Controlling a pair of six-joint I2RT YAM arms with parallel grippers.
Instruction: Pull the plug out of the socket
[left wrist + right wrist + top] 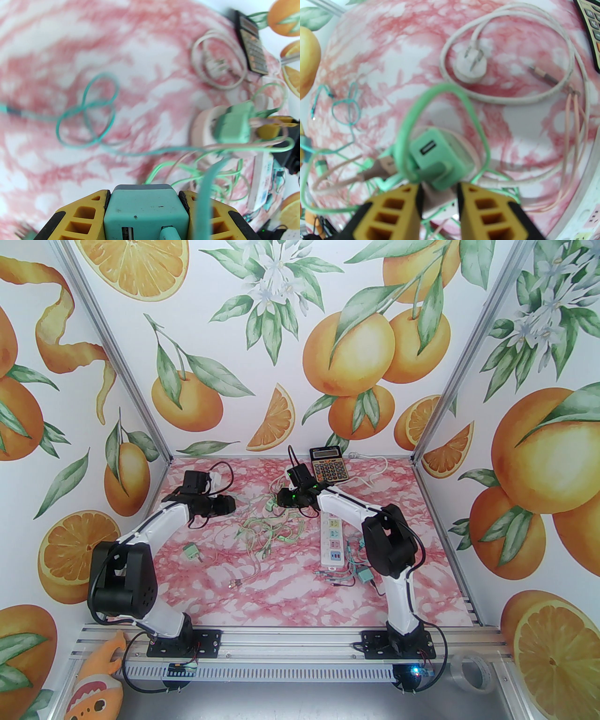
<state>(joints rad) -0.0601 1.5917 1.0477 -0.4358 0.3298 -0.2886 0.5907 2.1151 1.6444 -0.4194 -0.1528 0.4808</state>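
A: Left jaws?
B: Clamped on the teal charger (145, 211). It's a rounded matte cube, scuffed, with two ports on the near face. Yellow ribbed fingers (70, 225) sit flush on both sides.
A: Plug?
B: Teal plug (167, 232) is seated in the 3 o'clock port, and the other port is an open slot. A thick rubbery teal cable (208, 178) rises beside it toward 12.
A: Where on the surface (281, 596)?
B: Around 10 o'clock in the top view. Right jaws are near 12, close to the left ones.
A: Right jaws?
B: Closed round the near end of the green charger (440, 159), a glossy mint block. One slot is open and a green plug (444, 168) sits in the other. A fat green cable (443, 88) loops over the block. Pale stuff also fills the gap between the fingers; can't tell what it is. A round pink disc (202, 126) sits against the block's far side.
A: Rest?
B: Thin wire tangle (269, 530) at centre, green and pink. Long flat white power strip (333, 540) at 3. Calculator (328, 465) at 1. Round white mains plug (470, 65), flat metal prongs showing, lies inside its coiled cord (511, 101). Loose green cube (190, 551) at 9. The surface is a smooth pink marble print.
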